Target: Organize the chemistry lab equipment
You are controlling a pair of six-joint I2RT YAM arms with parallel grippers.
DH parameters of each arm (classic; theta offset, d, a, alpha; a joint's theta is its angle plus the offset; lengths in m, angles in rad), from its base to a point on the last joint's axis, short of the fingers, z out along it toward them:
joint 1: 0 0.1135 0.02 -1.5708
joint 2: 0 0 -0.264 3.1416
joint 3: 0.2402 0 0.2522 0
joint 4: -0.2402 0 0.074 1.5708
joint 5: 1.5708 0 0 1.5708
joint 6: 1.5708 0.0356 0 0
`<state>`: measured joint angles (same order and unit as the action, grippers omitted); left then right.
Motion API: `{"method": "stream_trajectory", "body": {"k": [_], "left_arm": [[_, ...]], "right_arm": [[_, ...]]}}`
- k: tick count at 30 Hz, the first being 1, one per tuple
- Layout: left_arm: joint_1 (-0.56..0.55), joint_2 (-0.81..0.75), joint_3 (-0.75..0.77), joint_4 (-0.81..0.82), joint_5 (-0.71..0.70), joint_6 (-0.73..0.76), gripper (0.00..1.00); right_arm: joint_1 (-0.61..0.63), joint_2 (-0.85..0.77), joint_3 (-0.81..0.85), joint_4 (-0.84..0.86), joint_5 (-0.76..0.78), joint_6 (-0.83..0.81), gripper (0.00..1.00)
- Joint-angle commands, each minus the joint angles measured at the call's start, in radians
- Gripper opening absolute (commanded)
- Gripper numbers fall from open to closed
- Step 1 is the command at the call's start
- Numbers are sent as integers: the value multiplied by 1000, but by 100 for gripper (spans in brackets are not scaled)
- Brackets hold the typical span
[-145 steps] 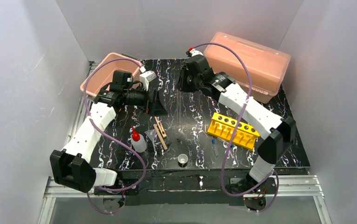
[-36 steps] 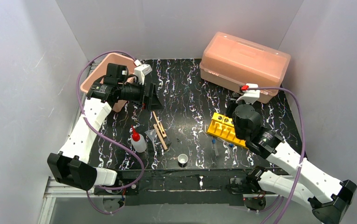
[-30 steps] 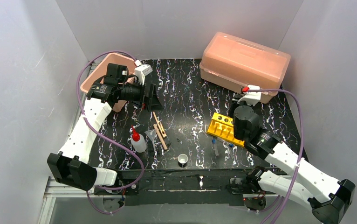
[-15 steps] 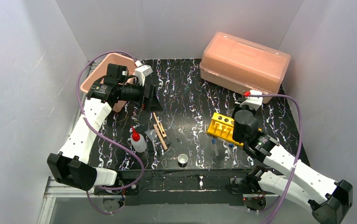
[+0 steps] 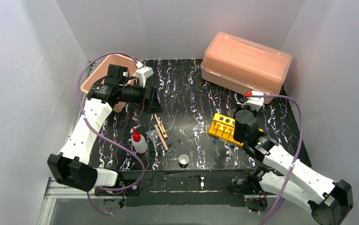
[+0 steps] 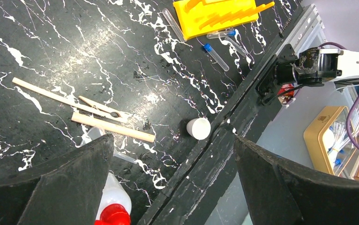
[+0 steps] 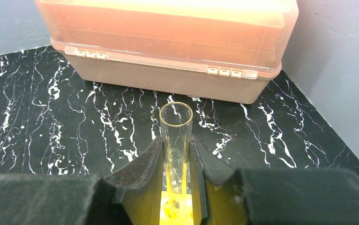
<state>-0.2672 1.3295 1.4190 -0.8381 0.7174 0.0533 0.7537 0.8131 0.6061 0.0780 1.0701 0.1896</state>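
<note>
We see the right pincer (image 7: 176,149) pinching a clear tube (image 7: 175,123) upright, open end up, its lower end at the yellow rack (image 7: 142,211), with the pink box (image 7: 168,70) beyond. The left pincer (image 6: 172,140) is spread wide, holding nothing, above the table (image 6: 51,37). Wooden clamps (image 6: 103,123) and white cup (image 6: 198,128) lie below it.

No writing, number or brand can be read on anything in view. The rack (image 6: 201,21) shows darker orange streaks on its side in the left wrist view. They may be moulded marks, but they are too blurred to read as letters or figures.
</note>
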Motion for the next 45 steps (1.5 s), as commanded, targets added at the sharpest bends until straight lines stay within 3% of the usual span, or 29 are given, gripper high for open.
{"method": "stream_trajectory", "body": {"k": [1, 15, 36, 38, 42, 45], "left_arm": [[6, -20, 39, -30, 6, 18, 99], [5, -21, 33, -31, 0, 17, 99], [6, -11, 58, -55, -10, 45, 99], [6, -9, 61, -57, -12, 46, 99], [7, -6, 66, -65, -14, 55, 99], [7, -4, 69, -68, -15, 56, 99]], "right_arm": [[-7, -5, -8, 22, 12, 36, 1], [-13, 21, -29, 31, -9, 60, 1], [-11, 61, -93, -124, 26, 265, 2], [-10, 58, -95, -136, 21, 285, 8], [-10, 55, -85, -157, 10, 302, 36], [-10, 53, -65, -170, 2, 305, 39]]}}
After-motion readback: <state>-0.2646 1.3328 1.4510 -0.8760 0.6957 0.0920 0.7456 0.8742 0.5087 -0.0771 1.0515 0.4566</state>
